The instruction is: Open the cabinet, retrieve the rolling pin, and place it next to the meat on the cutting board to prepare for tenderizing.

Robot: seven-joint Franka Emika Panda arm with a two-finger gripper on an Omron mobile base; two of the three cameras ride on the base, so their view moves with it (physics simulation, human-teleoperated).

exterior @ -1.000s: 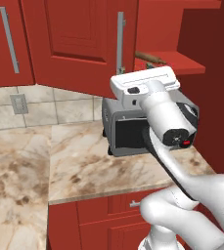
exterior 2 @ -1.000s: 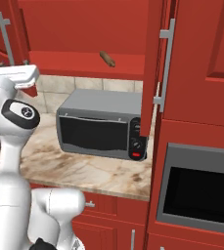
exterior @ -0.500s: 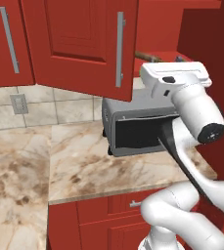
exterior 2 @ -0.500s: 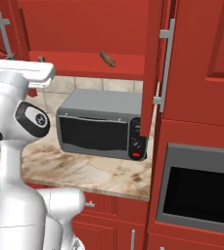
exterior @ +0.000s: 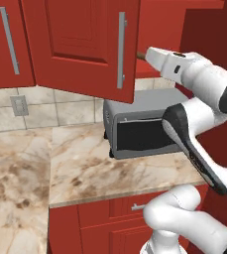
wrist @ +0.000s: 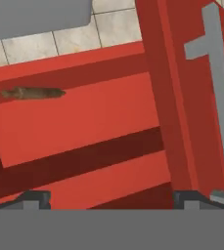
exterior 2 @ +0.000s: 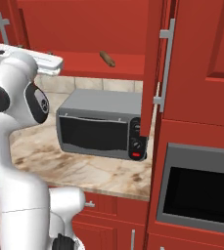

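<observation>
1 rolling pin (exterior 2: 107,59) lies on the red inner shelf (exterior 2: 121,66) of the cabinet (exterior 2: 84,24), seen in the upper middle of the right base view as a slim brown cylinder angled across the shelf floor. In the hand view the same pin (wrist: 33,93) sits at the left middle of the frame, lying on the red shelf board (wrist: 79,122), with nothing touching it.

Both cabinet doors stand open. In the right base view 1 door (exterior 2: 152,68) shows edge-on just right of the shelf, its silver bar handle (exterior 2: 165,63) facing right. In the left base view the other door (exterior: 85,44) fills the upper middle, with its vertical silver handle (exterior: 120,49) near its right edge, and a brown tip of the pin (exterior: 141,55) peeks out just beside that edge.

The gripper (wrist: 111,197) has its 2 dark fingertips (wrist: 35,199) spread wide at the bottom of the hand view, with only red shelf between them; it holds nothing and is well apart from the pin. In the right base view the white hand (exterior 2: 40,62) reaches in at the shelf's left end.

Below the cabinet a grey toaster oven (exterior 2: 101,124) stands on the marble counter (exterior 2: 84,168), against a tiled wall (exterior: 50,106). A black built-in oven (exterior 2: 199,195) shows at the lower right of the right base view
</observation>
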